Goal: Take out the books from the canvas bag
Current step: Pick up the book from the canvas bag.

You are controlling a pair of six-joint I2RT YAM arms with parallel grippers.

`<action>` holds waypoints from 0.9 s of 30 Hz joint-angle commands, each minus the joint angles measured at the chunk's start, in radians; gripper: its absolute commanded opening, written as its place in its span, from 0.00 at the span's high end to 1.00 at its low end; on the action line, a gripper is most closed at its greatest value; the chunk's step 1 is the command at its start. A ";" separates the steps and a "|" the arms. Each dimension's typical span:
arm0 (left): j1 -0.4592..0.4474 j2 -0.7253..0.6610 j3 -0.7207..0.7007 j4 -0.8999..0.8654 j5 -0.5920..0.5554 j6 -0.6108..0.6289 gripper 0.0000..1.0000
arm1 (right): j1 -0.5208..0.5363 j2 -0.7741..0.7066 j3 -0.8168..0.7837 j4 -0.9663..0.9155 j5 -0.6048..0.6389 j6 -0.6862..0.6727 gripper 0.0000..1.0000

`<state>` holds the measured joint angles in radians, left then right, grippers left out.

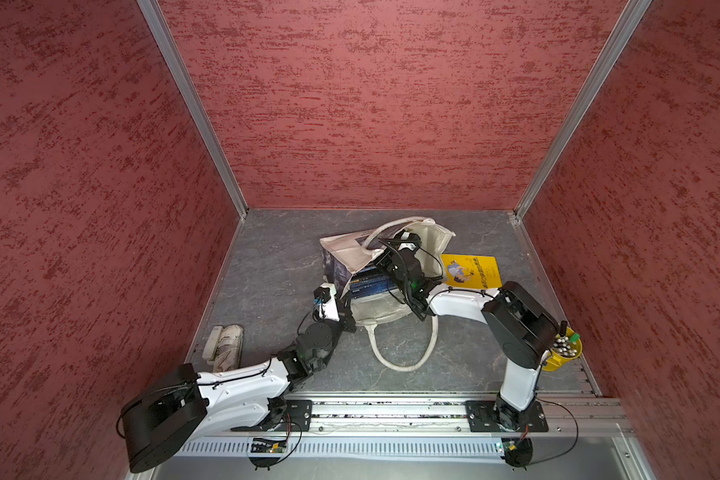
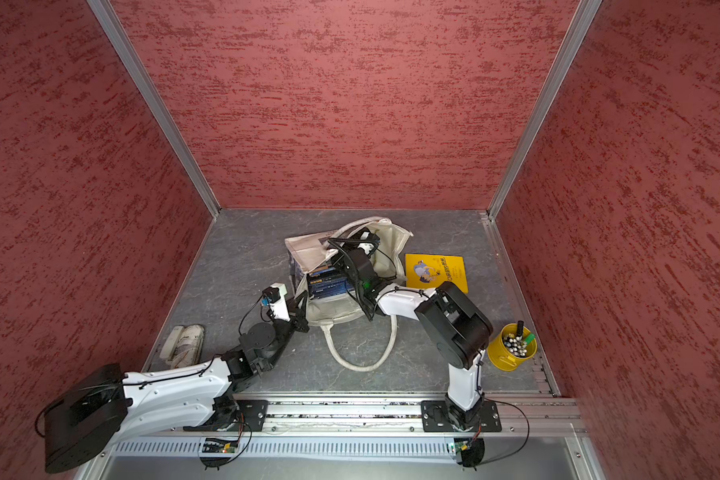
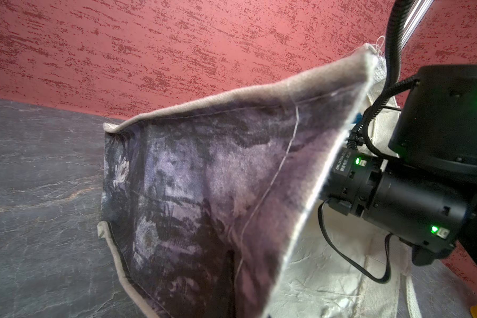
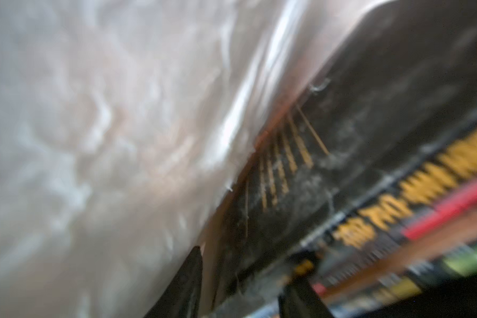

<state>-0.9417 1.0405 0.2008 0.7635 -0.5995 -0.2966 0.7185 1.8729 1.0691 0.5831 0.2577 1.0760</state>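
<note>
Red mottled walls close in a dark grey, stone-patterned tabletop, and the large cream canvas bag with a blue-grey painting print lies near its middle, on its side with the mouth toward the 2 arms. 1 long cream loop handle trails flat on the tabletop in front of the mouth. Both top views show a stack of dark navy books lying flat inside the mouth, spines outward. 1 bright yellow book lies flat outside the bag, just beside its right side. The left tool is at the left corner of the mouth, its jaws together and clamped on the cloth rim, and the left wrist view shows the printed panel raised like a tent. The right arm reaches into the bag over the stack. In the blurred right wrist view the right tool has its 2 dark fingertips apart, with the edge of a dark book lettered in yellow between them and the cream lining alongside. Whether they pinch it I cannot tell. A small yellow bucket of pens stands near the right arm's base, and a pale folded bundle lies by the left wall.
</note>
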 commanded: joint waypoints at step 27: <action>0.003 -0.002 0.013 0.004 -0.012 0.004 1.00 | 0.017 -0.153 -0.108 0.088 -0.003 -0.030 1.00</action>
<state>-0.9417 1.0405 0.2008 0.7620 -0.6037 -0.2909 0.7269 1.7939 0.9794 0.6334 0.2359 1.0870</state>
